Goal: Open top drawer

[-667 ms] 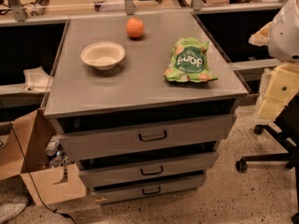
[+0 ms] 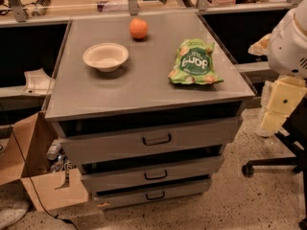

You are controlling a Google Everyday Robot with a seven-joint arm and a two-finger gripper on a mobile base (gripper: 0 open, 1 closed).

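The top drawer (image 2: 148, 142) is the wide grey front just under the cabinet top, with a small dark loop handle (image 2: 157, 139) at its centre and a dark gap above it. My gripper (image 2: 279, 107), a pale yellow piece under the white arm (image 2: 290, 42), hangs at the far right, beside the cabinet's right front corner. It is apart from the drawer and well to the right of the handle, and holds nothing that I can see.
On the grey cabinet top (image 2: 120, 92) lie a white bowl (image 2: 105, 56), an orange (image 2: 138, 28) and a green chip bag (image 2: 194, 62). Two shorter drawers (image 2: 152, 175) sit below. A cardboard box (image 2: 36, 176) stands at the left and an office chair base (image 2: 273, 164) at the right.
My gripper and arm have dropped slightly at the right edge. The drawers and the things on top have not moved.
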